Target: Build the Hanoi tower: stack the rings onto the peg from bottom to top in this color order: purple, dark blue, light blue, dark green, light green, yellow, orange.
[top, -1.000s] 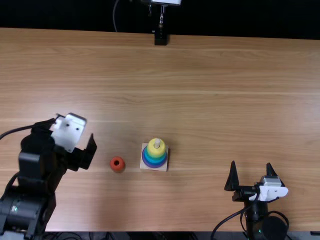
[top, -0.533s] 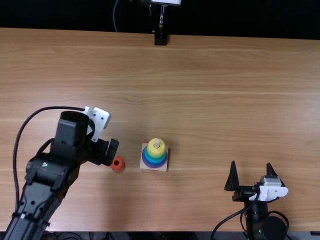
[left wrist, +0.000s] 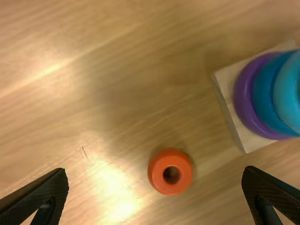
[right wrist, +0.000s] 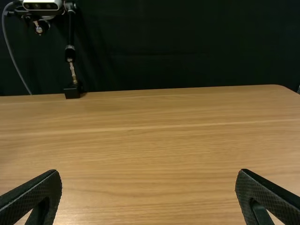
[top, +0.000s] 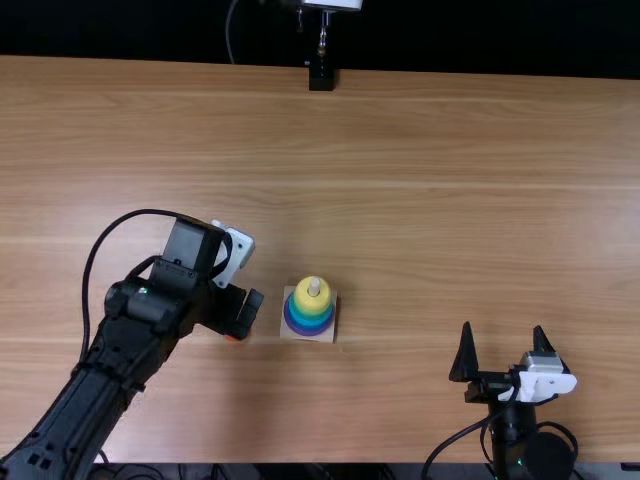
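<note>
Left pincer [top: 244, 311] swinging from well apart toward ring tower [top: 312, 322], now hovering near tower's left side; in top view, same pincer now hiding most of orange ring [top: 234, 338] left of tower.

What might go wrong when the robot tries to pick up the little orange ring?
The orange ring is small and lies loose on the table, so a nudge from the left gripper might slide it away. The ring tower stands close by, so the arm could perhaps bump it. And the ring's hole is narrow, so it might miss the peg if it comes down crooked.
</note>
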